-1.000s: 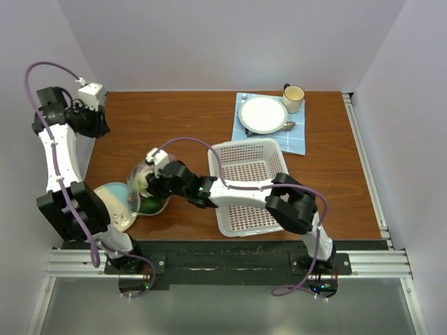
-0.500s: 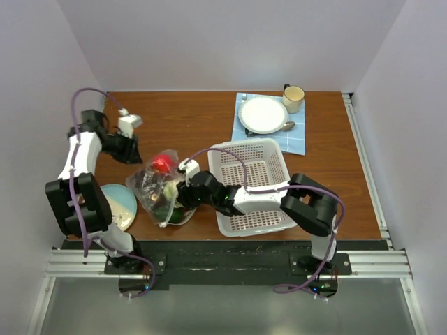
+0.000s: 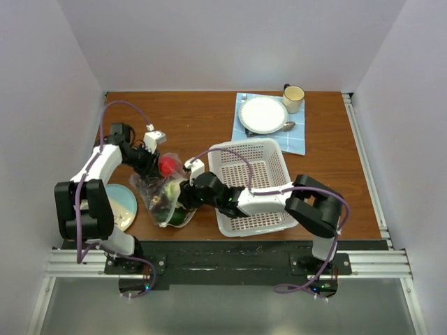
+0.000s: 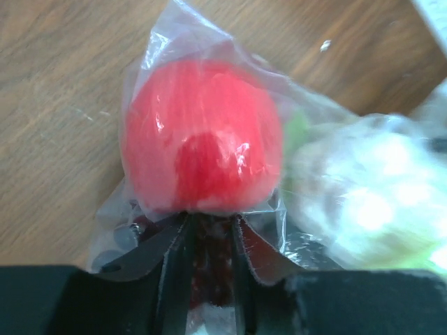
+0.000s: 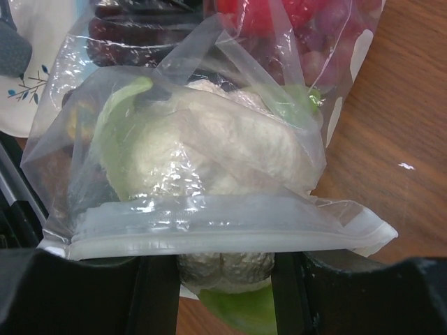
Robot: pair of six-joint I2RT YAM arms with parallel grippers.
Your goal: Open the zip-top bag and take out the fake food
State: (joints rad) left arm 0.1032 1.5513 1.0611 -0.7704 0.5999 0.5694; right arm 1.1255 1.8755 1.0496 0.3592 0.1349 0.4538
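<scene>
The zip-top bag lies crumpled at the table's front left, between my two grippers. My left gripper is shut on the bag's plastic just left of the red ball-like fruit, which fills the left wrist view inside the bag. My right gripper is at the bag's other end. In the right wrist view its fingers hold the cream-white lumpy piece between them, under the bag's zip strip. A green piece and a dark purple-brown piece show too.
A white perforated basket stands right of the bag, under my right arm. A small pale plate lies at the front left edge. At the back right a blue cloth bears a white plate, a cup and a spoon.
My left arm has swung in from the far left corner to the bag and closed by the red fruit. My right gripper has pulled the bag rightward, toward the basket.
</scene>
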